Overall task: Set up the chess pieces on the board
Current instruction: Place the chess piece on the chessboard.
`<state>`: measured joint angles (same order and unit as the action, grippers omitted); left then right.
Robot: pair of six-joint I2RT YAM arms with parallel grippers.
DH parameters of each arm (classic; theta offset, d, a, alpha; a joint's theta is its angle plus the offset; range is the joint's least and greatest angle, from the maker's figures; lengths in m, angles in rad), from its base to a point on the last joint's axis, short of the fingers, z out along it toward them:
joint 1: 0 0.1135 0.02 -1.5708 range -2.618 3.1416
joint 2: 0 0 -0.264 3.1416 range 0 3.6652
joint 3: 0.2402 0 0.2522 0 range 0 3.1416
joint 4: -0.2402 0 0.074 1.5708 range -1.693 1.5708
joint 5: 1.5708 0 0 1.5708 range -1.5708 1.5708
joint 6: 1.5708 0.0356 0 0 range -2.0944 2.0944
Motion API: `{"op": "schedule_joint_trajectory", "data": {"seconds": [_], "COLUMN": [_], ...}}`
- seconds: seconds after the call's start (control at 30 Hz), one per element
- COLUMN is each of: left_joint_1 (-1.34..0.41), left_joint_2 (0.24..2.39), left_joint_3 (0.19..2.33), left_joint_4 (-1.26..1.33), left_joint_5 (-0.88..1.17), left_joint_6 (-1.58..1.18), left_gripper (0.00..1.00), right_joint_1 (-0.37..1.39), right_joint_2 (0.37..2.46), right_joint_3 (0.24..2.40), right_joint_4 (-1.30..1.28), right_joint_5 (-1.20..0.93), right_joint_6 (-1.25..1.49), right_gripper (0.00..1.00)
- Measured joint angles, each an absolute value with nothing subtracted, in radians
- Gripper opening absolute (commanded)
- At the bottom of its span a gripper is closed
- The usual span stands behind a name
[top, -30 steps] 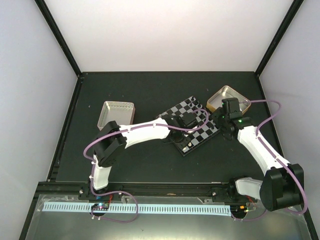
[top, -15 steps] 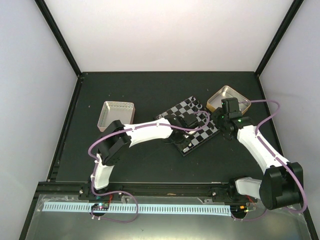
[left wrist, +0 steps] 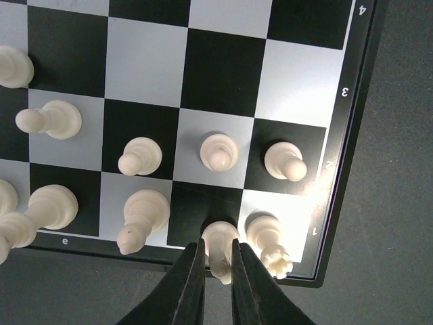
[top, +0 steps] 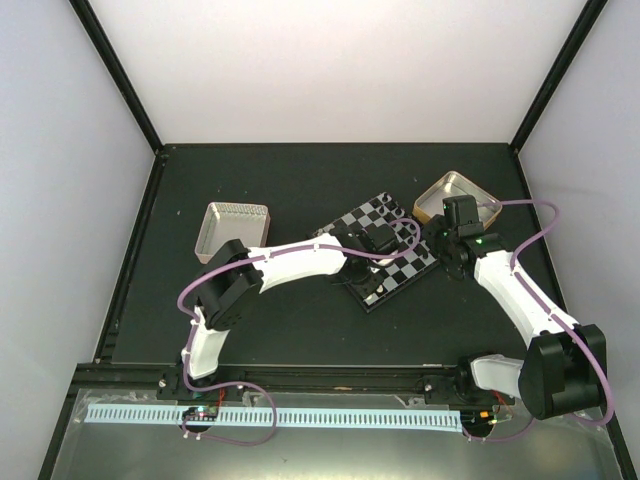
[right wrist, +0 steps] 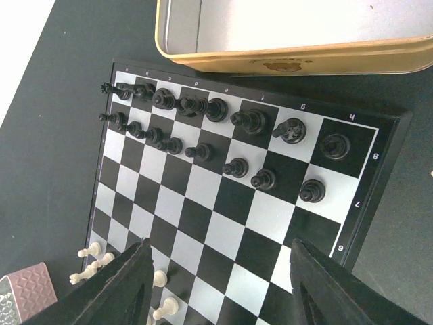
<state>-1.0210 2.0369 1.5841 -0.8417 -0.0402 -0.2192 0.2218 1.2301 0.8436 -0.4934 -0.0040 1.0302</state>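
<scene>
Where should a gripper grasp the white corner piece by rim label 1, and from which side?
Probably mid-body, from above: the corner piece stands upright with a crowned top, and the left gripper, shut on its neighbour, crowds one side.

bright even overhead light, soft shadows, sharp focus

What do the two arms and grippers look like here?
The left arm and right arm have white links with black joints. A purple cable loops along each. The left gripper and right gripper have black fingers; a green light shows on the right wrist.
</scene>
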Motion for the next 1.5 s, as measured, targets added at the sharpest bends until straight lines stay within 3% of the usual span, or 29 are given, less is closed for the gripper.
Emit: {"op": "schedule_joint_trajectory", "data": {"seconds": [0.33, 0.77, 1.27, 1.5], "left_joint_1": [-1.021, -1.020, -1.005, -0.961], "left_joint_2": [2.037, 2.037, 2.022, 1.869], "left_joint_3": [1.584, 1.586, 1.585, 1.539], "left_joint_4": [-0.841, -0.837, -0.833, -0.804], "left_joint_5": [-0.040, -0.041, -0.034, -0.005], "left_joint_6": [-0.219, -0.211, -0.197, -0.202], "left_gripper": [0.06, 0.06, 0.32, 0.40], "right_joint_1": [0.222, 0.222, 0.222, 0.226], "right_joint_2": [1.231, 1.231, 1.232, 1.294], "right_joint_3": [0.843, 0.839, 0.839, 0.863], "right_joint_4": [-0.493, -0.490, -0.477, -0.460], "right_joint_5": [-0.010, -0.010, -0.050, -0.115], "right_joint_6": [1.030, 1.030, 0.976, 0.881], "right_gripper": [0.56, 0.56, 0.56, 0.56]}}
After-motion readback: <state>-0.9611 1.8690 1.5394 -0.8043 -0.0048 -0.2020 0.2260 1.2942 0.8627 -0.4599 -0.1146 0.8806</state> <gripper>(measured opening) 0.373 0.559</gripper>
